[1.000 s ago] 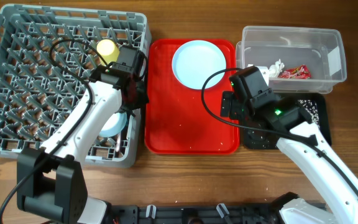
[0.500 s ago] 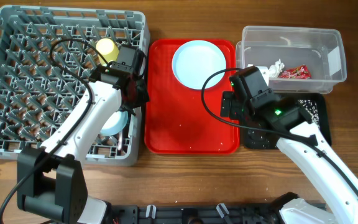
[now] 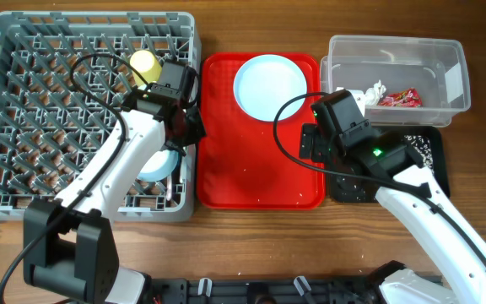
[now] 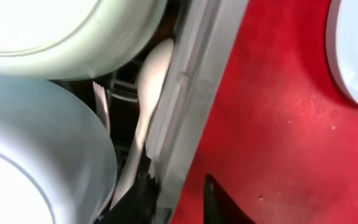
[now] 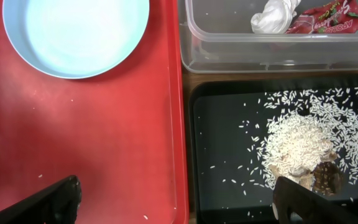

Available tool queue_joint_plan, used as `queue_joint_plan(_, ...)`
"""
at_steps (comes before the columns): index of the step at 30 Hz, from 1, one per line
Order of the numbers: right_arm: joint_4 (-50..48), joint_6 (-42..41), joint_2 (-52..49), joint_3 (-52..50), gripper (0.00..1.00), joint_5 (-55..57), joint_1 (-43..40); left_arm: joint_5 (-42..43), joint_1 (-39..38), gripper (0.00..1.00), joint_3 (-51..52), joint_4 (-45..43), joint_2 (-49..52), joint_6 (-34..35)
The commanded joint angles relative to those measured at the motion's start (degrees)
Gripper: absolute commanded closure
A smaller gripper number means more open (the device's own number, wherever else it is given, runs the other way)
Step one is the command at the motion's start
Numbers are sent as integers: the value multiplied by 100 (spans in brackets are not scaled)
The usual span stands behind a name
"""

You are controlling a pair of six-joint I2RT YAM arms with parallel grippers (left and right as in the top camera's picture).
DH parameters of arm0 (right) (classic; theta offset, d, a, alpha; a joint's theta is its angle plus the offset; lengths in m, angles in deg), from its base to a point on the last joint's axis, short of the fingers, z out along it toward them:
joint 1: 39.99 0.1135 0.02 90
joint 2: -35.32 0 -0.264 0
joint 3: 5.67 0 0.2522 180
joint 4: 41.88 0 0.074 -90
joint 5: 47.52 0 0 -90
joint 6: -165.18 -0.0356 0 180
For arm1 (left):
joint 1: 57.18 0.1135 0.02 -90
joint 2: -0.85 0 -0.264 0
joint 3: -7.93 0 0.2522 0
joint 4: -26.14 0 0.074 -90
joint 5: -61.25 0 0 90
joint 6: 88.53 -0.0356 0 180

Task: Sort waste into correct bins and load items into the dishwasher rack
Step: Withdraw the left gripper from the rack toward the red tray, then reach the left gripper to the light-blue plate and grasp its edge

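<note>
The grey dishwasher rack [image 3: 24, 84] fills the left of the table and holds a yellow cup [image 3: 145, 62] and a pale blue bowl [image 3: 154, 165]. My left gripper [image 3: 184, 135] is at the rack's right wall. In the left wrist view its fingertips [image 4: 219, 202] stand a little apart, astride that wall [image 4: 188, 99]. The white spoon [image 4: 151, 74] lies just inside the wall beside two bowls [image 4: 36, 155], and its handle ends by the inner finger. My right gripper [image 5: 185, 199] hangs wide open and empty over the edge between the red tray and the black tray. The blue plate [image 3: 270, 84] lies on the red tray.
The red tray [image 3: 260, 177] sits in the middle. The clear tub [image 3: 395, 46] at the back right holds a white tissue [image 3: 369, 91] and a red wrapper [image 3: 399, 99]. The black tray [image 5: 229, 155] in front of the tub holds rice scraps [image 5: 297, 146].
The left gripper's jaws have parted a little at the rack wall, and the rack has shifted slightly and sits squarer. The right arm has not moved.
</note>
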Motion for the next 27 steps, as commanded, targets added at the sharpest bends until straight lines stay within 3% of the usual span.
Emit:
queue_joint_plan(1, 0, -7, -2, 59, 0, 131, -13, 284, -42, 63, 42, 17, 68, 15)
queue_joint_plan(7, 0, -4, -2, 59, 0, 131, -13, 299, -81, 58, -1276, 407, -400, -24)
queue_joint_plan(10, 0, -7, -2, 59, 0, 131, -13, 772, -240, 54, -1552, -4, -616, 44)
queue_joint_plan(12, 0, -4, -2, 59, 0, 131, -13, 874, -420, 88, -1552, -330, -557, 42)
queue_joint_plan(13, 0, -4, -2, 59, 0, 131, -13, 850, -540, 96, -1550, -492, -457, 46)
queue_joint_plan(22, 0, -7, -2, 59, 0, 133, -13, 883, -1272, 95, -1552, -2299, 1687, 343)
queue_joint_plan(27, -2, -9, -2, 59, 0, 131, -13, 876, -1410, 92, -1552, -2835, 2590, 339)
